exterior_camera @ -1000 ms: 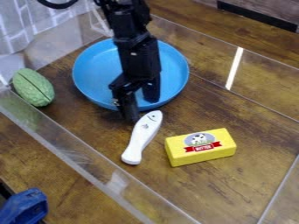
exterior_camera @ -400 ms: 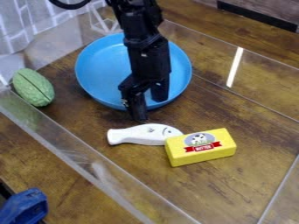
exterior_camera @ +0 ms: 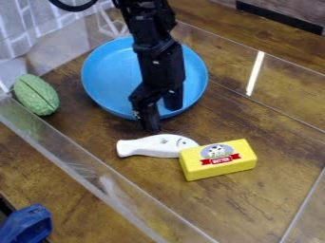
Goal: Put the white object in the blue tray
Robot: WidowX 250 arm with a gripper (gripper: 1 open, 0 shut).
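The white object point(exterior_camera: 152, 146) lies flat on the wooden table, tail to the left, its head end touching the yellow box point(exterior_camera: 218, 159). The blue tray point(exterior_camera: 105, 78) sits behind it at upper centre, partly hidden by the black arm. My gripper point(exterior_camera: 152, 107) hangs at the tray's front rim, just above and behind the white object, not touching it. Its dark fingers point down with a small gap between them and hold nothing.
A green oval ball point(exterior_camera: 36, 95) rests at the left edge. A dark blue object point(exterior_camera: 26, 227) shows at the bottom left corner. A clear plastic wall point(exterior_camera: 89, 180) runs diagonally across the front of the table.
A second ago the white object lay lengthwise, pointing toward the back; it has since swung round to lie crosswise against the yellow box. The gripper shifted slightly right, then held still.
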